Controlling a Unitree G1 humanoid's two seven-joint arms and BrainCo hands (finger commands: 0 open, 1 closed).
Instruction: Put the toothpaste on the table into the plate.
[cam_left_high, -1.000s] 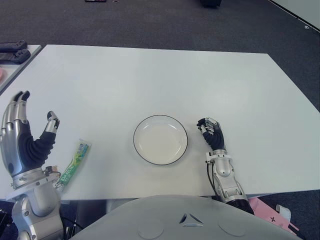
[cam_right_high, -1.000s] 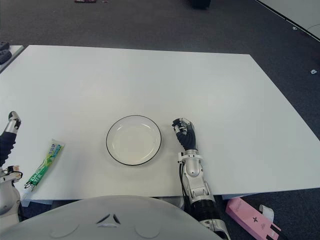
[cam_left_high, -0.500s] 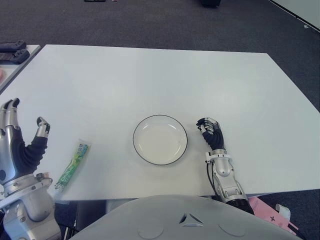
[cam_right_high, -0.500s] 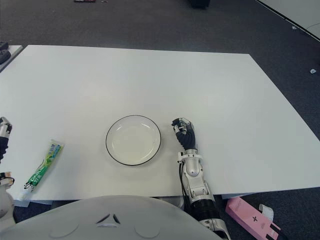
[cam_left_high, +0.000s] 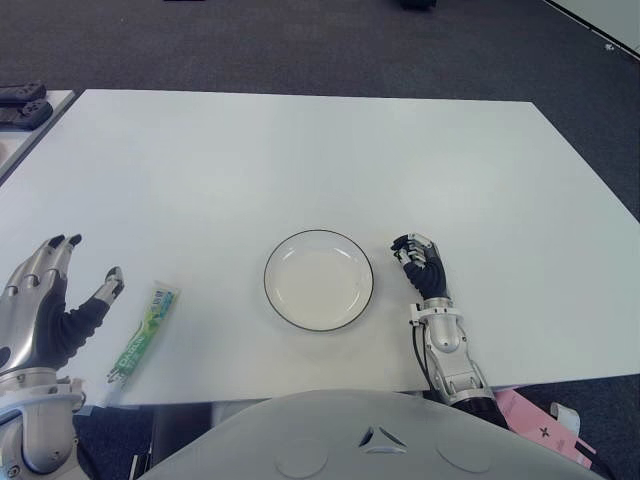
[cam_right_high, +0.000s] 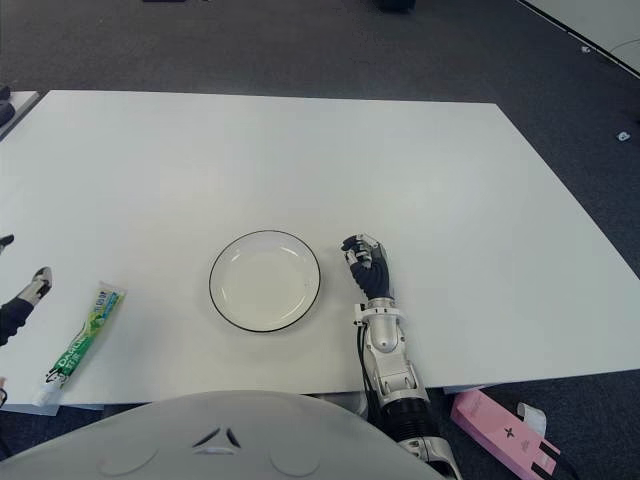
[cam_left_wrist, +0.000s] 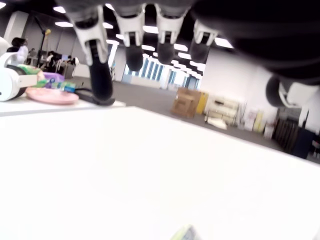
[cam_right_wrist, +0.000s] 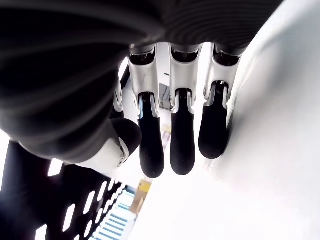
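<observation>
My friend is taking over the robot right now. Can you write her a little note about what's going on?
Left hand: open, holding nothing, just left of the toothpaste tube.
Right hand: fingers curled, holding nothing, just right of the plate.
Toothpaste lies flat on the white table, near the front edge, left of the plate.
Done: nothing; the plate has nothing in it.
Left: grasp the tube, move it into the plate.

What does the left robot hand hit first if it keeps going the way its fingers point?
Probably nothing: the left robot hand, open, points up the bare white table. The toothpaste tube lies beside it, toward the plate, off that line. Height is unclear.
</observation>
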